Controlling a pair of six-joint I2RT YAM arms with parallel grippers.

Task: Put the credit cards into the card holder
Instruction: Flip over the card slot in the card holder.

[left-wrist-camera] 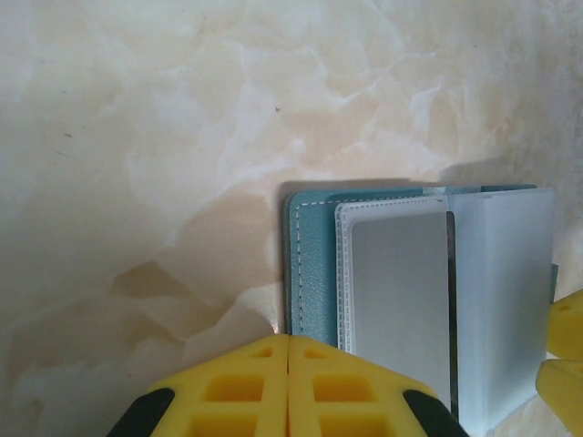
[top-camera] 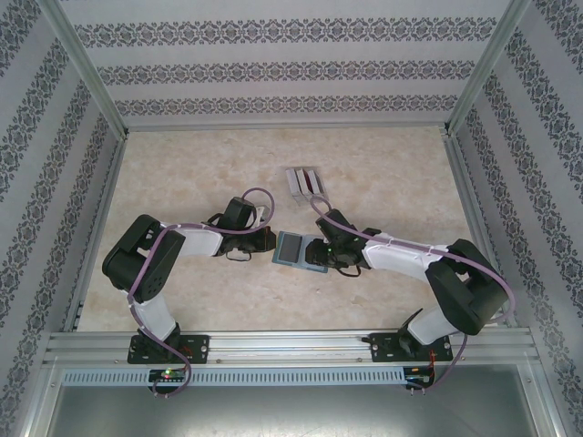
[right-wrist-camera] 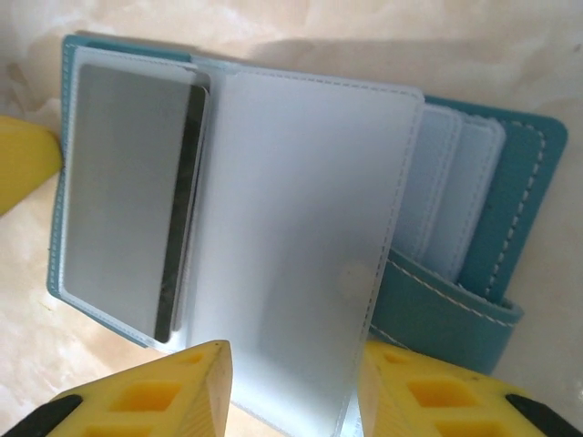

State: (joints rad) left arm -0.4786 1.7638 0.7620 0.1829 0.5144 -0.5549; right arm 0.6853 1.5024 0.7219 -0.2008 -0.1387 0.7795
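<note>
Holder (top-camera: 293,248): lies open and flat on the table (top-camera: 191,164), between the two grippers, with the teal cover down and the pale inside up.
Pocket on the left arm's side: holds a grey panel (right-wrist-camera: 123,191). A thin dark edge (right-wrist-camera: 179,218) runs along its inner side; I cannot tell if that is a card.
Clear sleeve (right-wrist-camera: 291,200): rises from the middle fold and lies over the other half, with stepped pale pockets (right-wrist-camera: 455,182) showing beside it.
Rack (top-camera: 296,182): stands farther back on the table, well apart from the holder.
Cards (top-camera: 314,182): a dark red strip, edge-on in the rack.
Left gripper (left-wrist-camera: 289,346): yellow fingers pressed together, tips at the holder's outer edge.
Right gripper (right-wrist-camera: 296,350): fingers spread, one on either side of the sleeve's near edge — whether they touch it cannot be told.
</note>
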